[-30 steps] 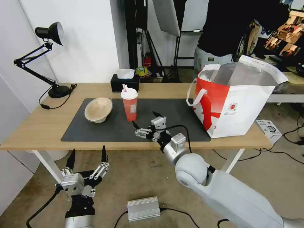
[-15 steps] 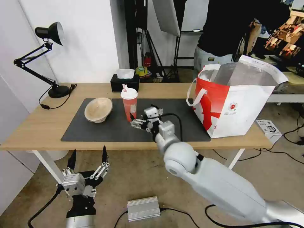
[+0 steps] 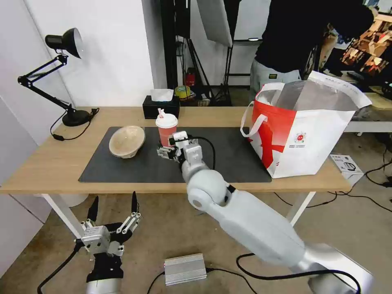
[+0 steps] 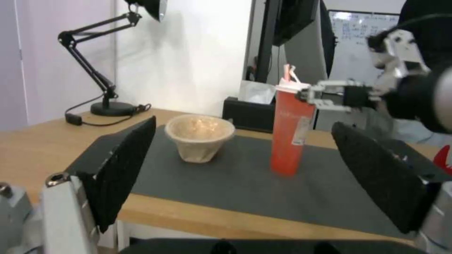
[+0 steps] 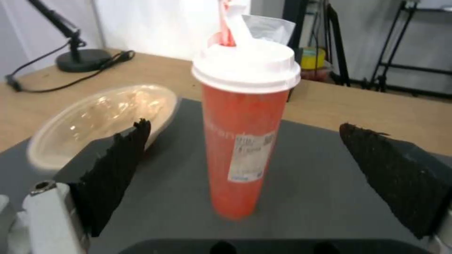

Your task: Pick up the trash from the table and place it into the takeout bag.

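Trash on table (image 3: 49, 163), two pieces: one tan pulp bowl (image 3: 126, 141), matte and rounded, upright on dark grey mat (image 3: 134, 167); just beside it one tall red cup (image 3: 166, 130), glossy, upright, white lid, pink straw. Black desk lamp (image 3: 61, 73) at far left, black tissue box (image 3: 161, 107) behind cup. Left gripper (image 3: 112, 204) below table edge, fingers spread wide, holding nothing. Right gripper (image 5: 245, 158) level with cup, black pads wide apart either side, not touching it. Takeout bag (image 3: 302, 134) far right, white and red, foil-lined, mouth open, well apart from cup.
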`<state>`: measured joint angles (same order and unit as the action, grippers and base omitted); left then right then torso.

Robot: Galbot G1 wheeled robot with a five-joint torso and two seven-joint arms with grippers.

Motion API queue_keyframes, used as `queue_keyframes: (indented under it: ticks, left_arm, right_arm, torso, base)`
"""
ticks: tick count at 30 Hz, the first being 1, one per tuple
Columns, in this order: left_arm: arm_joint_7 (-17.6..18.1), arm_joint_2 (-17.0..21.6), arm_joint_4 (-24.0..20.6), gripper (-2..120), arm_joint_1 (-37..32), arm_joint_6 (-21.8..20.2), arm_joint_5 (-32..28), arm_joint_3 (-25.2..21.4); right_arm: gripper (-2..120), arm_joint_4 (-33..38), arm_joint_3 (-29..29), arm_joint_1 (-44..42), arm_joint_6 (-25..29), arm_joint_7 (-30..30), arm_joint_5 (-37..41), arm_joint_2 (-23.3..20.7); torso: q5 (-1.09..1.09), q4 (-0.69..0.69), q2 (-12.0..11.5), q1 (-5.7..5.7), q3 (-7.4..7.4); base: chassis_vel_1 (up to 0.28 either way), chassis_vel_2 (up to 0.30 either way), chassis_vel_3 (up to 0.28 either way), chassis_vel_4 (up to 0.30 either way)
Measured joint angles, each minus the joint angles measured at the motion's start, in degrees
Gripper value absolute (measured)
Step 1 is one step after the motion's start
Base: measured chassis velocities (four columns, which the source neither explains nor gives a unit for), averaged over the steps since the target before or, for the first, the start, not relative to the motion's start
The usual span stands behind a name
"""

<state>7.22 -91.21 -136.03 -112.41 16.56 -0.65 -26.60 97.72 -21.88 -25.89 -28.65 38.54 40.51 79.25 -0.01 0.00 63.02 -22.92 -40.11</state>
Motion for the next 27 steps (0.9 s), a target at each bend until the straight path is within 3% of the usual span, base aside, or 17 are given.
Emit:
queue_keyframes:
  ticks: [8,27]
  left_arm:
    - [-0.13,0.0,1.01,100,0.37,-0.01,0.26,-0.13]
    - [-0.17,0.03,0.29,100,-0.04,-0.01,0.21,-0.2]
  right_arm:
    - [100,-6.95,2.28,0.8,-0.09,-0.27,-1.73,6.06]
    - [100,-14.04,4.12,0.93,0.1,-1.33,-5.47,10.97]
  torso:
    - [0.0,0.01,0.0,0.0,0.0]
    - [0.01,0.01,0.0,0.0,0.0]
  base:
    - [0.0,0.0,0.0,0.0]
    - [0.0,0.0,0.0,0.0]
